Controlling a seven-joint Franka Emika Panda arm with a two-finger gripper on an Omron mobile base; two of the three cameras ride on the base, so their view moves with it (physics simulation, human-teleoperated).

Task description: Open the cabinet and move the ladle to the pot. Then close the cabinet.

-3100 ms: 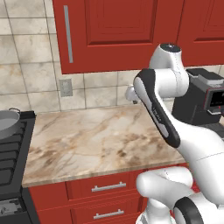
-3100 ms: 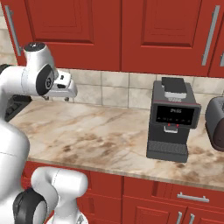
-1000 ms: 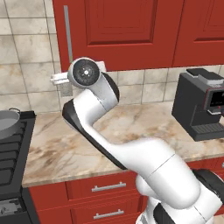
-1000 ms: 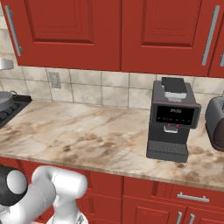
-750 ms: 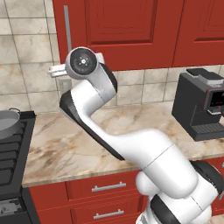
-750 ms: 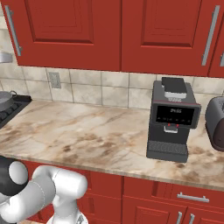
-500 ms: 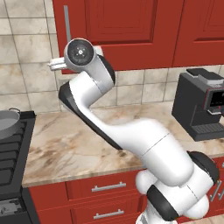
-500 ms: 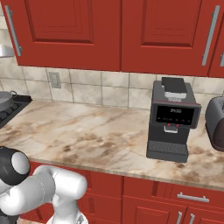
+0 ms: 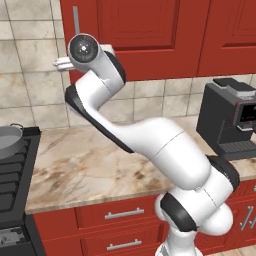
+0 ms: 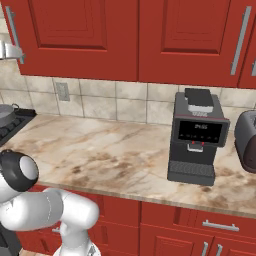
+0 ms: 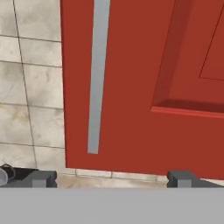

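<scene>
The tool (image 11: 111, 177) faces the cabinet (image 11: 144, 87) door, its two dark fingertips (image 11: 41, 178) spread wide apart at the bottom of the hand view with nothing between them. The long silver bar handle (image 11: 97, 74) runs down the door above the left tip, its lower end stopping short of the door's bottom edge; its top is cut off by the frame. The door is shut.

In the left base view the tool (image 9: 62, 62) sticks out to the left of the round wrist, just below the handle (image 9: 76, 20), and the wrist covers the handle's lower part. The right base view catches only a grey sliver of the hand at its left edge, beside the same handle (image 10: 14, 30).

The pot (image 9: 9, 138) sits on the black stove at the left, half cut off by the frame; the right base view shows just a piece of its rim (image 10: 6, 114). A small grey curve at the lower left corner of the hand view may be the pot too, but I cannot be sure.

One coffee machine (image 10: 196, 137) stands on the marble worktop (image 10: 110, 155).
</scene>
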